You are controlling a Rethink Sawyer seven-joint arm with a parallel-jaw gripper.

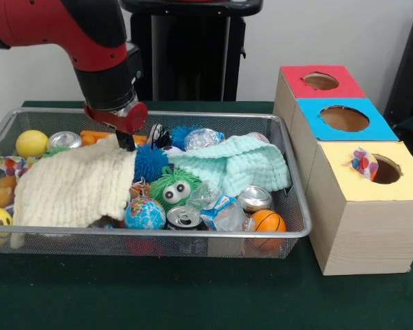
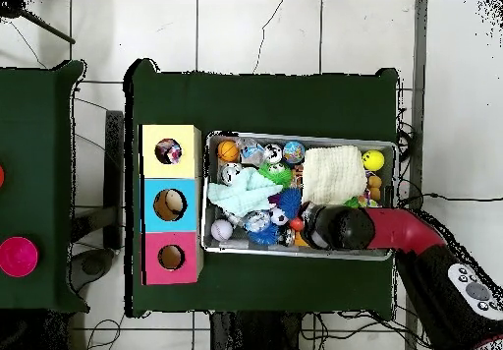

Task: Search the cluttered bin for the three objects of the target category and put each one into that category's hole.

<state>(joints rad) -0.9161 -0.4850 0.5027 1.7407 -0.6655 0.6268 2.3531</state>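
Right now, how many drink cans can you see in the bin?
3: one can at the back by the yellow ball, one at the front rim, one beside the basketball. Clutter may hide more.

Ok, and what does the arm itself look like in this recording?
The arm is glossy red with a black cylindrical wrist section and a red plate beneath it. A small dark pincer sticks out below. Overhead, its grey base panel carries round buttons.

The gripper's (image 1: 127, 143) tips are hidden behind the cream cloth (image 1: 72, 187); a dotted cloth (image 1: 364, 163) sits half inside the yellow box's hole (image 1: 384, 169).
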